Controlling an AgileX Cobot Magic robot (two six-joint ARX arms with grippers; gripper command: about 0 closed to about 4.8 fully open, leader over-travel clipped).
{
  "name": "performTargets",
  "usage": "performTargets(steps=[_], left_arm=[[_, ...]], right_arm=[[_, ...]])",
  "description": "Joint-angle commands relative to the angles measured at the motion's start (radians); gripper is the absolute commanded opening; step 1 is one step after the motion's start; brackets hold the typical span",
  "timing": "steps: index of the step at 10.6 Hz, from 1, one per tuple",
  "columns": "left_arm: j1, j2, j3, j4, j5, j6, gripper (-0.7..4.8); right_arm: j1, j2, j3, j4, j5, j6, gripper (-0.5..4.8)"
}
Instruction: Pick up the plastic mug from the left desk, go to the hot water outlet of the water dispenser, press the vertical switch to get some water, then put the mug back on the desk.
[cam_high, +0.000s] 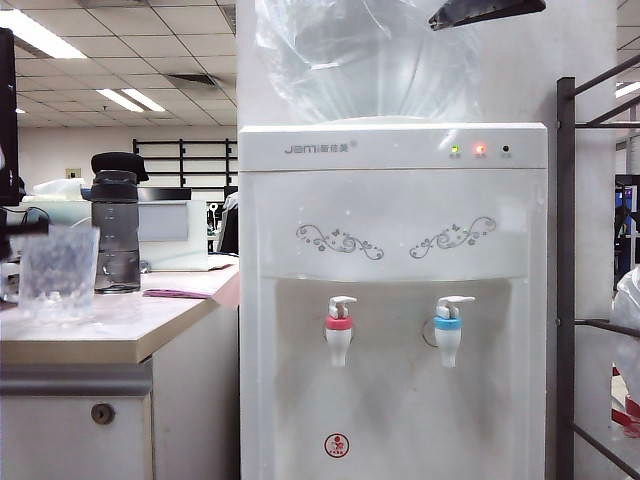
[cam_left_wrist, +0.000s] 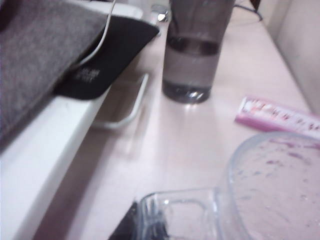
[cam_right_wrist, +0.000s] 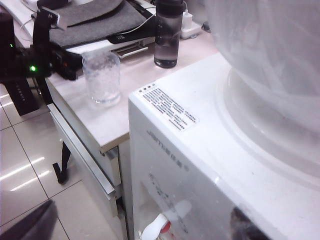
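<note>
Looking through the left wrist camera, I have the plastic mug (cam_left_wrist: 272, 187) right under the lens, its open mouth facing up and its handle (cam_left_wrist: 177, 215) sticking out sideways toward the left hand (cam_left_wrist: 145, 227), whose dark fingers are shut on that handle. The mug is held upright just above the left worktop (cam_high: 100, 335) near its front edge, long axis vertical, dimpled walls see-through. From the right wrist camera I see the left arm (cam_right_wrist: 40, 55) coming in level from the side away from the dispenser, a green light glowing on it, meeting the mug (cam_right_wrist: 101, 77) at its side.

Behind the mug a dark grey bottle (cam_high: 116, 225) with a black cap stands upright, partly filled, and a pink packet (cam_left_wrist: 277, 116) lies flat on the slab between bottle and mug. A grey felt pad (cam_left_wrist: 35, 55) over a black case rests on a white box farther back.

Beside the worktop stands the water dispenser (cam_high: 392, 300), front facing the exterior camera. The hot water outlet (cam_high: 339, 335) with its red collar points straight down, its vertical switch (cam_high: 342, 301) on top; the blue-collared tap (cam_high: 448, 335) sits well apart from it.

The right hand (cam_high: 487, 11) hangs high beside the big clear bottle (cam_high: 365, 60), only a dark edge showing; its jaws stand wide apart, holding nothing I can see.
</note>
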Motion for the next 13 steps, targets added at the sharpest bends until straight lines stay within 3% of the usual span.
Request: performTargets(steps=[1,3,4,5,6,7,8,9,10,11,13], left_arm=[[-0.002,-0.161,0.002,-0.174,0.023,-0.015,-0.07],[-0.002,-0.263,0.002,-0.323,0.021,-0.024,-0.07],[-0.007,-0.397,0.002,-0.496,0.034,-0.036,-0.07],[-0.019,-0.468,0.001,-0.575,0.071,-0.077,-0.07],[-0.070,-0.567,0.001,-0.738,0.090,-0.119,-0.07],[-0.186,-0.637,-0.029,-0.871,0.085,-0.123,-0.07],[-0.256,-0.664,-0.068,-0.858,0.060,-0.150,-0.07],[-0.656,-0.693,-0.211,-0.670,-0.208,-0.251,-0.07],[-0.812,-0.570,-0.275,-0.539,-0.311,-0.315,-0.07],[-0.829,-0.389,-0.275,-0.343,-0.311,-0.344,-0.07],[-0.829,-0.175,-0.265,-0.124,-0.298,-0.359,-0.07]], right_arm=[[0.000,-0.037,0.006,0.003,0.001,-0.001,4.62],[0.000,-0.064,0.006,-0.008,0.004,-0.002,4.61],[0.000,-0.091,0.006,-0.055,0.000,-0.002,4.61],[0.000,-0.104,0.006,-0.094,0.000,-0.002,4.61],[0.000,-0.129,0.006,-0.148,0.000,-0.002,4.61],[0.000,-0.163,0.006,-0.212,0.003,-0.010,4.61],[0.000,-0.175,0.006,-0.238,0.004,-0.010,4.61],[0.000,-0.273,0.005,-0.359,0.034,-0.018,4.60],[0.000,-0.289,0.002,-0.420,0.070,-0.043,4.31],[0.001,-0.280,-0.048,-0.388,0.071,-0.043,4.26],[0.001,-0.251,-0.092,-0.354,0.071,-0.043,4.26]])
